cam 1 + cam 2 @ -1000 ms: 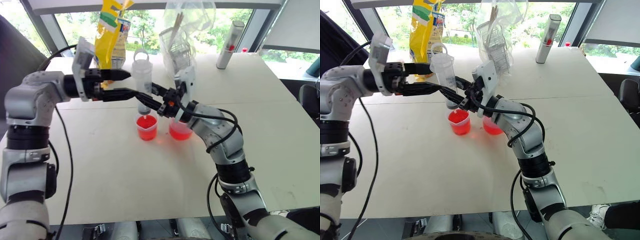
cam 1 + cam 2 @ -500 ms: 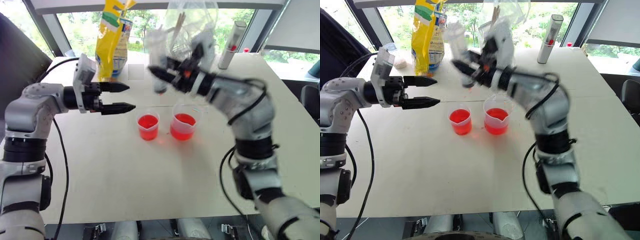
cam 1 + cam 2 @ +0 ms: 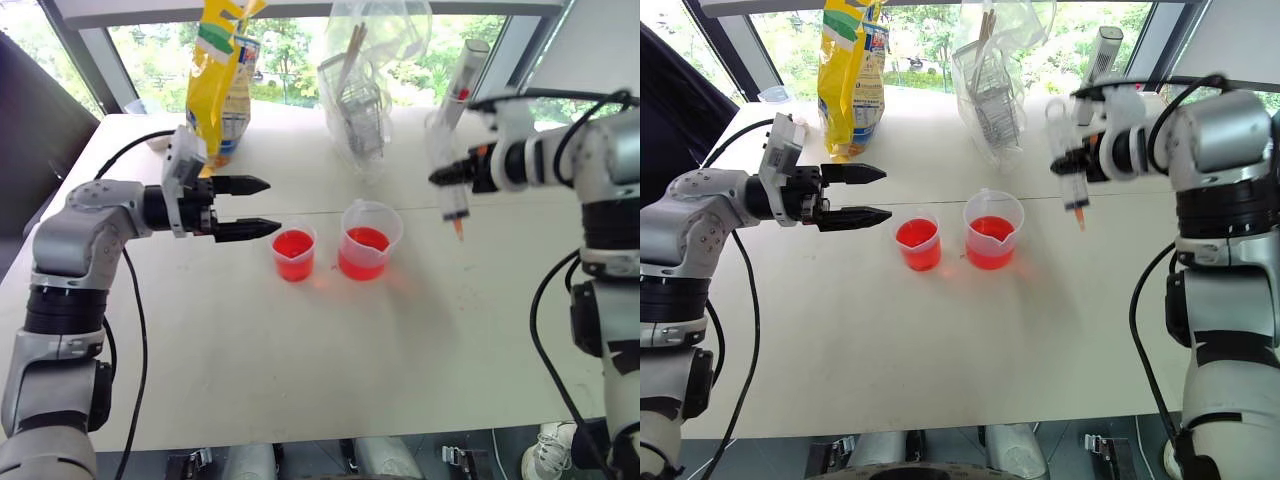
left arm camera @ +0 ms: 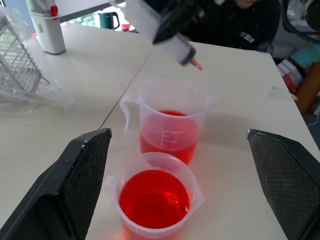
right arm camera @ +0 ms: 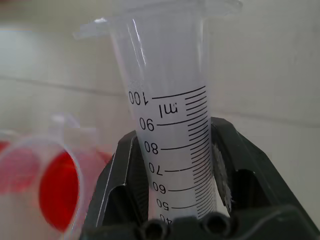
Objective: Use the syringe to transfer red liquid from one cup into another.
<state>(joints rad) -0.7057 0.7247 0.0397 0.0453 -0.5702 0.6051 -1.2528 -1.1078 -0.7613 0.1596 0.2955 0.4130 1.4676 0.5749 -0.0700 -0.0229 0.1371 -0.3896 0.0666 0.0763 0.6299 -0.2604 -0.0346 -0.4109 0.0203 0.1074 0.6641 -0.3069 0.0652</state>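
My right gripper (image 3: 452, 176) is shut on the syringe (image 3: 453, 203), a clear graduated barrel held upright with its orange tip down. It hangs above the table, to the right of the cups. In the right wrist view the barrel (image 5: 175, 145) sits between the two fingers (image 5: 120, 175). The larger beaker with a lip (image 3: 367, 250) and the smaller cup (image 3: 294, 253) stand side by side mid-table, each holding red liquid (image 4: 155, 197). My left gripper (image 3: 272, 207) is open and level, just left of the smaller cup, holding nothing.
At the back of the table stand a yellow bag (image 3: 222, 70), a clear plastic bag with a rack inside (image 3: 360, 95) and a grey tube with a red mark (image 3: 463, 80). A person in dark clothing (image 4: 240, 27) sits beyond the table's right side.
My right arm has swung the syringe from between the left fingers above the smaller cup across to the right of the beaker. The left gripper has sunk slightly, still open.
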